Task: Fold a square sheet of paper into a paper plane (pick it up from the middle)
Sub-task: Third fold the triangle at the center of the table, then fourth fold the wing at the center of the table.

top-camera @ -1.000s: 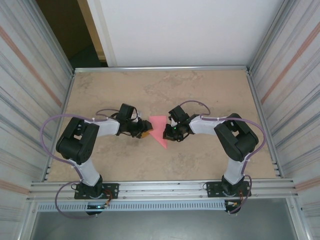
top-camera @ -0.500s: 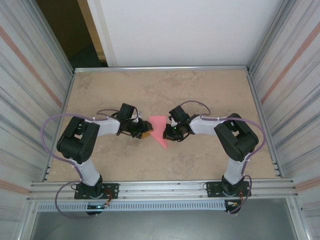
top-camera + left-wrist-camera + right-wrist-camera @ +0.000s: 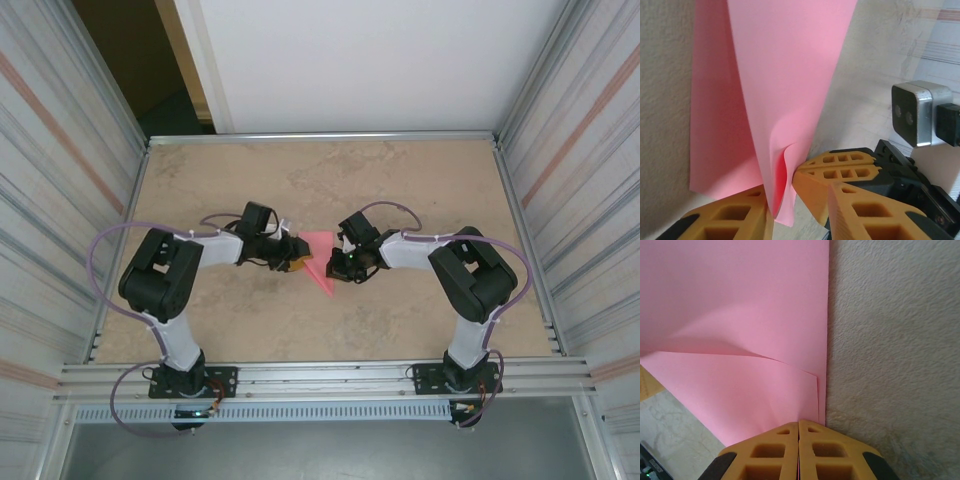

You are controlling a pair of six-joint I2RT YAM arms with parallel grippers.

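Observation:
The pink sheet of paper (image 3: 320, 270) lies mid-table, folded into a narrow wedge like a paper plane, its point toward the arms. My left gripper (image 3: 297, 258) is at its left edge. In the left wrist view a raised, buckled flap of the paper (image 3: 785, 75) stands between the left gripper's (image 3: 782, 192) orange fingers. It touches the left finger, and a gap shows beside the other. My right gripper (image 3: 339, 266) is at the right edge. Its fingers (image 3: 840, 165) are pressed together on the paper's (image 3: 740, 315) layered edge, so the right gripper (image 3: 799, 422) is shut on it.
The beige table (image 3: 400, 180) is walled by ribbed metal panels left and right, with a white wall behind. A metal rail (image 3: 320, 380) runs along the near edge by the arm bases. The right wrist's camera (image 3: 915, 112) sits close to my left fingers.
My left gripper has slid right onto the paper's left edge and its jaws have narrowed round the flap. The right arm has stayed put.

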